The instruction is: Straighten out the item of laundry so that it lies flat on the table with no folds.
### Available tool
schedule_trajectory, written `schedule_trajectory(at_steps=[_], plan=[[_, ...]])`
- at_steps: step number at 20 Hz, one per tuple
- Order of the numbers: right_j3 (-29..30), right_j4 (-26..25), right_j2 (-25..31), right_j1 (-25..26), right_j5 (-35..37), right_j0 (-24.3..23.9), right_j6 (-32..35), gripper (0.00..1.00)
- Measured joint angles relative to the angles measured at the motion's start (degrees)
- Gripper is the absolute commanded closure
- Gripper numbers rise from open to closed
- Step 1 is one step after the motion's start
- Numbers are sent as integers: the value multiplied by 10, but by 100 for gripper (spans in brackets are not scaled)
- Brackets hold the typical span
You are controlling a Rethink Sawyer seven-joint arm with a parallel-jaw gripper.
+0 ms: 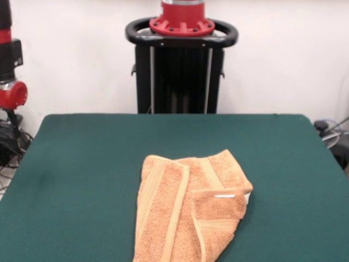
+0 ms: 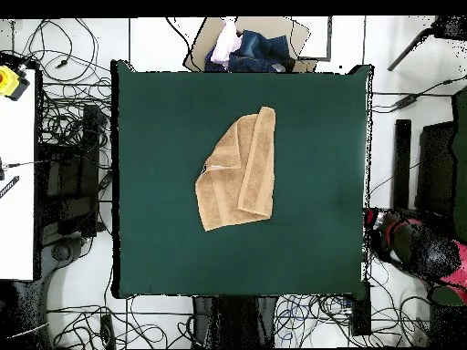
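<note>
the towel [image 1: 188, 210] lies near the middle of the table [image 1: 82, 174], lower centre of the front view and running off its bottom edge; in the overhead view the towel [image 2: 239, 170] sits just above the frame's centre on the green table [image 2: 310, 228], well apart from every edge. it is not flat: a long side is folded over along its length, so a band stripe runs as a raised ridge down the cloth, and in the front view another flap is turned across at the right, showing a pale edge or tag.

it looks like soft, light terry, limp rather than stiff, likely to drag and bunch on the felt-like top rather than slide. a sensible hold, as i judge it, is the free edge or corner of the upper folded layer, pinched alone so the lower layer stays put, then peeled outward.

the arm is drawn off to the side, seen at the lower right of the overhead view; i cannot tell how the jaws stand. nothing holds the towel.
</note>
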Motion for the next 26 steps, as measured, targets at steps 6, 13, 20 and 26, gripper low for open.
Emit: schedule_trajectory(at_steps=[6,13,20,26], plan=[[12,0,81,5,20,-85,-107,0],[60,5,114,-49,25,-127,-218,0],[165,79,139,-177,26,-104,-227,0],[232,139,148,-250,26,-68,-227,0]])
